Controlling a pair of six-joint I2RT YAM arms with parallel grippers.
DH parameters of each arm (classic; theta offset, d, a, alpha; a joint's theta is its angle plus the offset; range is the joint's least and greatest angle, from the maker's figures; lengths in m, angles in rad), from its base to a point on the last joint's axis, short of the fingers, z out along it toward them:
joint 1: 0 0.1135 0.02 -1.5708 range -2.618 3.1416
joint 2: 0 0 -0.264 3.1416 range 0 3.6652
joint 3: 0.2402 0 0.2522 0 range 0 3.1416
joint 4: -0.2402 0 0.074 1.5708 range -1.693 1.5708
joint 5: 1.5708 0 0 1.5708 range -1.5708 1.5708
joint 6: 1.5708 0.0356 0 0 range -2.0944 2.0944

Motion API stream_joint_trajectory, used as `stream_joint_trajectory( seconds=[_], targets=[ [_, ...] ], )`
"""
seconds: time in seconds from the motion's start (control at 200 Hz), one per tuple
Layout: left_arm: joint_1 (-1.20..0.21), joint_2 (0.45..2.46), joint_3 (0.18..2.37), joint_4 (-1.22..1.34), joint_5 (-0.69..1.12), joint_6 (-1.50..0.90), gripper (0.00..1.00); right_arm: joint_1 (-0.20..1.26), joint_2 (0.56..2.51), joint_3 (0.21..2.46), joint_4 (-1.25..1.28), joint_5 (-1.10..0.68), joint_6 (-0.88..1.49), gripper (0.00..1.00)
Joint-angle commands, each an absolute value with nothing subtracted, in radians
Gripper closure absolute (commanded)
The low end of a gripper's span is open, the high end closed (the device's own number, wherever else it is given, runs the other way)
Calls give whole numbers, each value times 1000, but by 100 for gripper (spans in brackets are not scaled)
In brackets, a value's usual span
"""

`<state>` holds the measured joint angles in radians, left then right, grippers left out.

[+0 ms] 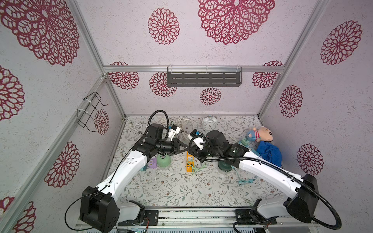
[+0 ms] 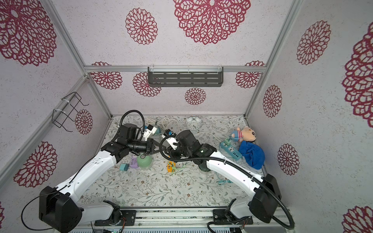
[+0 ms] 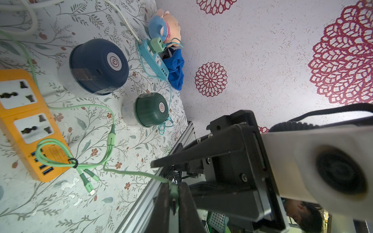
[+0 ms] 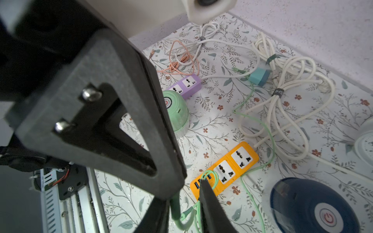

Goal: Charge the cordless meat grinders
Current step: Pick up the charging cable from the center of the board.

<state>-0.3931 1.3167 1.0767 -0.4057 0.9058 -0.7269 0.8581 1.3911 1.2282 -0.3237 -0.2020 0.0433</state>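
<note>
Likely handover of green cable plug [image 3: 174,195] above table [image 3: 139,147].
Closed left gripper [image 3: 174,188] pinches the plug; right gripper [image 4: 181,201] straddles it, grip unclear. Navy grinder [image 3: 99,66] sits on table below, port empty; next likely: align plug there.

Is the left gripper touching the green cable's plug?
Touching. The left wrist view shows the left gripper shut on the green plug, which is pinched between its two fingers with no gap on either side.

Red power symbol on the navy grinder [image 3: 99,66] button, same on the dark green grinder [image 3: 151,110]. Print on the orange strip [image 3: 30,125] is unreadable
</note>
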Motion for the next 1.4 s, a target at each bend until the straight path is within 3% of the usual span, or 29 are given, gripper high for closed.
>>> stream_joint_trajectory(
  seconds=[0.0, 0.105, 0.38, 0.535, 0.696, 0.796, 0.966, 1.121, 1.396],
  targets=[
    [-396, 1298, 1075, -397, 922, -717, 100, 856, 1365, 1259, -322, -164, 40, 74],
    [-396, 1297, 1073, -394, 922, -721, 100, 857, 1367, 1261, -321, -168, 40, 86],
    [-396, 1293, 1061, -387, 915, -729, 100, 857, 1362, 1261, -325, -177, 41, 100],
    [-385, 1282, 1064, -388, 862, -730, 50, 855, 1346, 1236, -323, -154, 35, 100],
    [-338, 1233, 1051, -384, 719, -722, 28, 834, 1322, 1178, -320, -114, 40, 100],
    [-318, 1185, 986, -277, 652, -758, 1, 789, 1300, 1154, -294, -118, 57, 100],
    [-307, 1182, 931, -185, 668, -795, 3, 739, 1345, 1269, -245, -143, 77, 100],
    [-327, 1119, 783, 66, 598, -885, 0, 732, 1456, 1480, -217, -70, 51, 100],
    [-556, 1052, 759, -12, 307, -626, 3, 658, 1674, 1882, -261, 216, -168, 100]
  ],
)
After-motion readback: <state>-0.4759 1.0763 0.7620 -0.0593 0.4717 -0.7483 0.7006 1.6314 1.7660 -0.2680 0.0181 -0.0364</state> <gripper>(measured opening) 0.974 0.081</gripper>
